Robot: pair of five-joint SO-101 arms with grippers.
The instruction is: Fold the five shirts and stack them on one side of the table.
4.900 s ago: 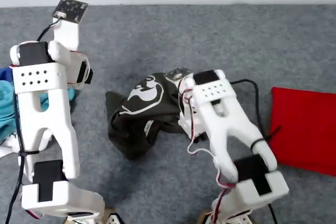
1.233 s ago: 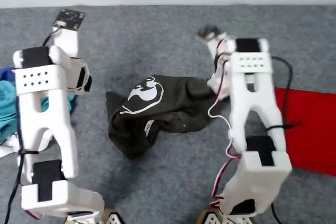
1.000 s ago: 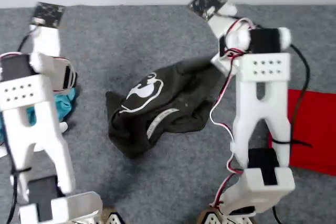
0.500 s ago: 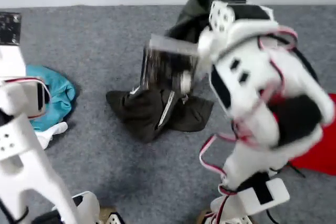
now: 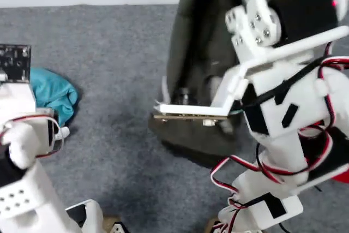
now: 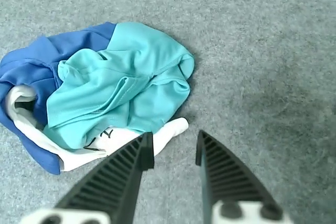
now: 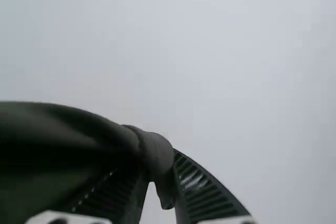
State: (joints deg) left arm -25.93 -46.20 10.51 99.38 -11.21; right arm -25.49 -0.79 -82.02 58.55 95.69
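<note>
Dark shirt [image 5: 199, 53], hung aloft.
My right wrist view: right gripper [image 7: 160, 188] clamped on its fold; left gripper [image 6: 173, 145] parted, empty, over teal shirt [image 6: 121, 77].

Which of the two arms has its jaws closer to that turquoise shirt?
Left. The left gripper hangs open right beside the turquoise shirt. The right gripper is far off, high in the air and shut on the dark shirt.

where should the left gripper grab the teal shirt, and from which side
Probably from straight above, on the teal shirt, pinching its raised fold beside bare table: it lies crumpled over the blue shirt and white shirt, so there the open left gripper takes it alone.
</note>
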